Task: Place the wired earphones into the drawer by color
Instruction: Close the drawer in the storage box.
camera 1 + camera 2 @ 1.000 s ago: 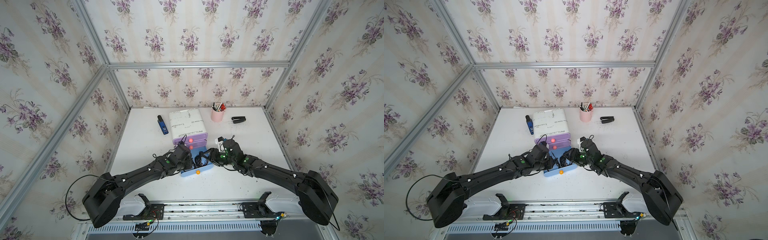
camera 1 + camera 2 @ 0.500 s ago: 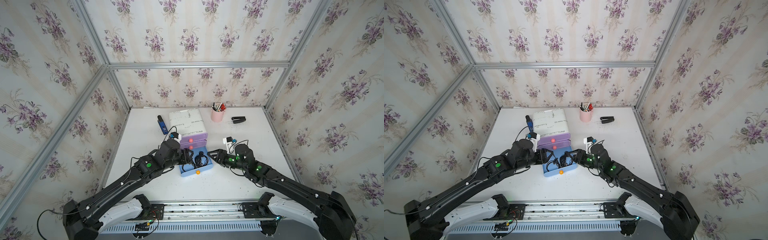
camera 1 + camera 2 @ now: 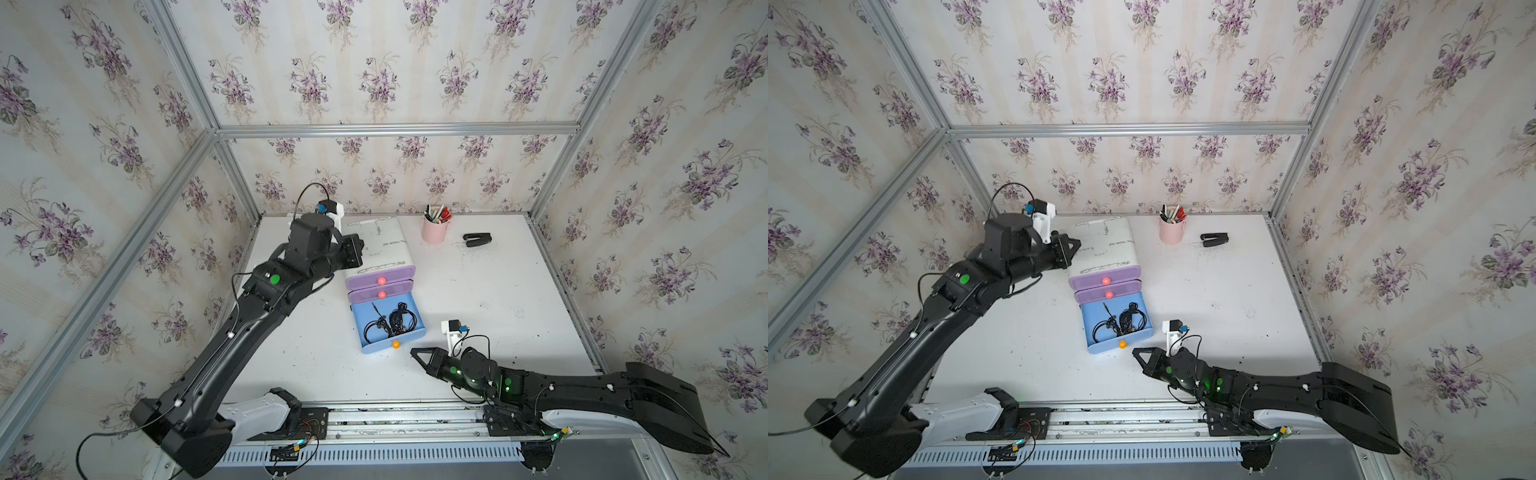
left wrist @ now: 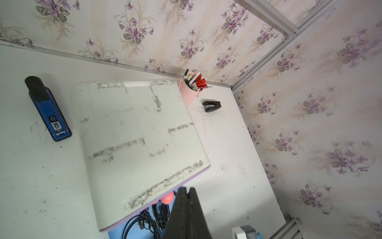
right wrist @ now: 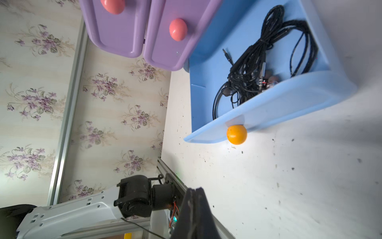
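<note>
Black wired earphones (image 3: 390,323) (image 3: 1121,322) lie tangled in the open blue drawer (image 3: 390,347), the lowest one of a white drawer unit (image 3: 380,245), in both top views. The drawer's orange knob (image 5: 236,134) faces the table's front. My left gripper (image 3: 360,245) (image 4: 187,188) hangs shut and empty above the table, beside the unit's left top edge. Low over the table, just right of the drawer's front corner, my right gripper (image 3: 413,352) (image 5: 194,189) is shut and empty. The right wrist view shows the earphones (image 5: 254,68) against the drawer's front wall (image 5: 289,99).
Two purple drawers (image 3: 380,278) with pink knobs are shut above the blue one. A pink pen cup (image 3: 435,228) and a small black stapler (image 3: 478,240) stand at the back right. A blue stapler (image 4: 48,111) lies left of the unit. Metal rails frame the table.
Both grippers have drawn back from the blue drawer and shut. The left arm rose toward the unit's back left; the right arm retreated toward the table's front. The earphones stay in the drawer.
</note>
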Tool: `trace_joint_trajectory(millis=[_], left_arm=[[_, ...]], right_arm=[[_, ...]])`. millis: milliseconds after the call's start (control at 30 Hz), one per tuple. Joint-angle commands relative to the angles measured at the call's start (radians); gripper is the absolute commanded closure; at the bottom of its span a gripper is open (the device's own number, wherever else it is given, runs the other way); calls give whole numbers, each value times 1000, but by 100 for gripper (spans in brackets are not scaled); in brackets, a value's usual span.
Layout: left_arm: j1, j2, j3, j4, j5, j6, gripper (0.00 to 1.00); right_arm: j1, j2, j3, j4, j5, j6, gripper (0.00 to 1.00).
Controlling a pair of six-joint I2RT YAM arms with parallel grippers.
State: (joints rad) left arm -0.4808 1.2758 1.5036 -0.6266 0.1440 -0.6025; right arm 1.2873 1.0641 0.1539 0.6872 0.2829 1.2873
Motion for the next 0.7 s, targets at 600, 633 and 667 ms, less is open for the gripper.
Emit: trace_joint_trajectory(millis=[600,633,667], left_arm=[[193,725,627,-161,180,257,100],[192,745,650,-168,177,263,100],[193,759,663,-171,179,267,100]], right_arm=[[103,975,-66,1137,312,428,100],[103,988,-54,1137,308,425,100],[102,990,-45,1136,308,412,100]])
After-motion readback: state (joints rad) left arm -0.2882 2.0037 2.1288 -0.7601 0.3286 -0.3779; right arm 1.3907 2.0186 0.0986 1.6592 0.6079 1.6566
